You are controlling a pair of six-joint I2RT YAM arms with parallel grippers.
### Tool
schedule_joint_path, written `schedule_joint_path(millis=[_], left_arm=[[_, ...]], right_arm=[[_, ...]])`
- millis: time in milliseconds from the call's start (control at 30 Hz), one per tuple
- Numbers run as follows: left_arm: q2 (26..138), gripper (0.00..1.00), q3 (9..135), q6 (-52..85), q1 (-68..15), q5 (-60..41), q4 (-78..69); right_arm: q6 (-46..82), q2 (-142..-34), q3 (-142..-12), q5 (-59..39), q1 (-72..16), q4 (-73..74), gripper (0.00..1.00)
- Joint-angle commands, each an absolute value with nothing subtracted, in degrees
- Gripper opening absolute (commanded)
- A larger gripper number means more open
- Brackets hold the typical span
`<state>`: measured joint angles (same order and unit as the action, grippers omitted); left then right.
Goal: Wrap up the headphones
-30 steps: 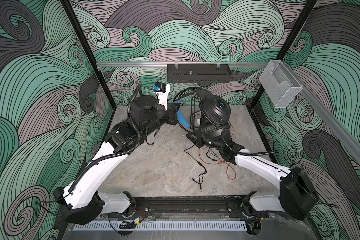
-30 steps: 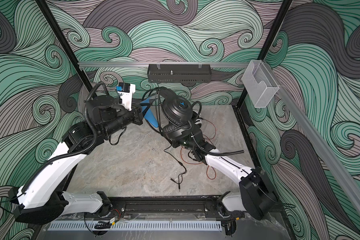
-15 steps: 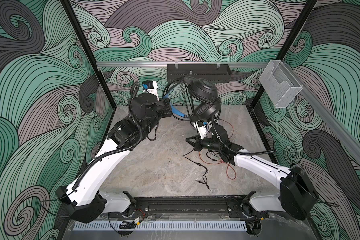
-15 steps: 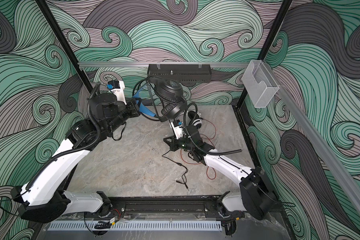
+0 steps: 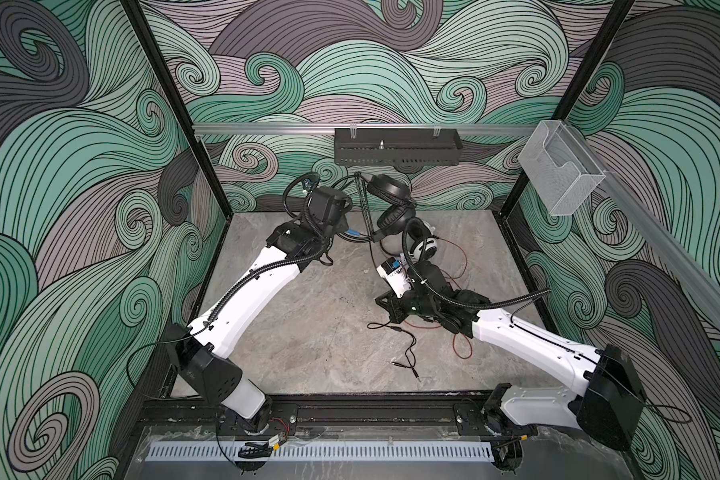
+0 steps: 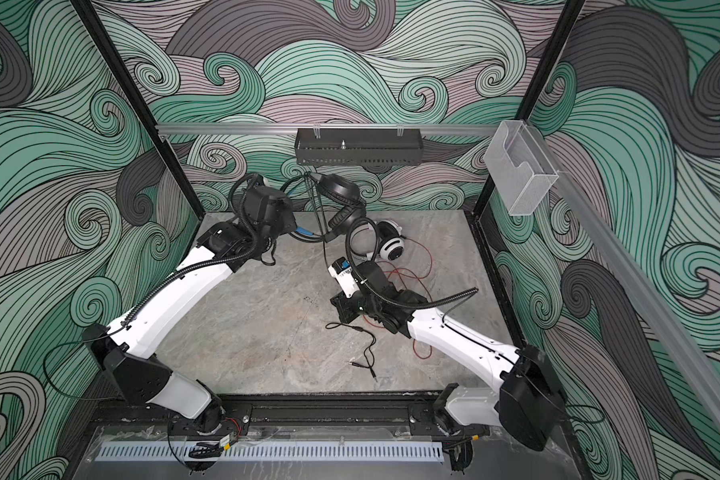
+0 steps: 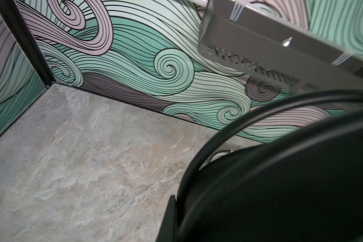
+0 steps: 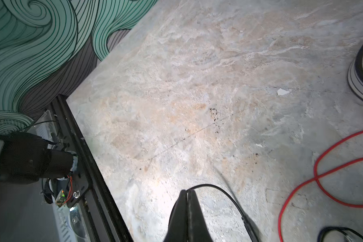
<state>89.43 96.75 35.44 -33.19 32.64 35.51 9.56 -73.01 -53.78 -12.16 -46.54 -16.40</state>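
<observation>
Top views: blk headphones (image 5: 387, 195) now farther back, pinched w/ left pincer (image 5: 352, 233); right pincer (image 8: 187, 193) tight on cable (image 8: 224, 191).

Both top views hang high at the front, tilted down toward the back wall, sharing the whole tabletop (image 5: 300, 332) and both arms. The left wrist camera sits hard against what looks like the black headset (image 7: 281, 188), too near to be sharp. It faces the back corner and the wall rack (image 7: 260, 52), which also shows from above. The right wrist camera looks close down past its end effector (image 8: 187, 191) and black cable (image 8: 208, 184) to the tabletop by the front rail (image 8: 88, 159).
</observation>
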Motion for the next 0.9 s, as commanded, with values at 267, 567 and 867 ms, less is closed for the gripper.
schedule_joint_path(millis=[267,567,867], left_arm=[[91.52,0.00,91.47,28.95,-32.37,45.72,31.15],[88.45,0.00,85.73,16.57,-38.26,51.58,32.08],[84.17,0.00,83.94,7.35,-40.40,47.62,34.53]], right_arm=[[-0.53,-69.09,-63.02,-0.81,-54.43,-33.93,0.00],[-10.25,-70.43,-75.47,15.42,-57.89,-45.02,0.00],[-26.95,-69.07,-80.83,23.17,-63.14,-45.76,0.00]])
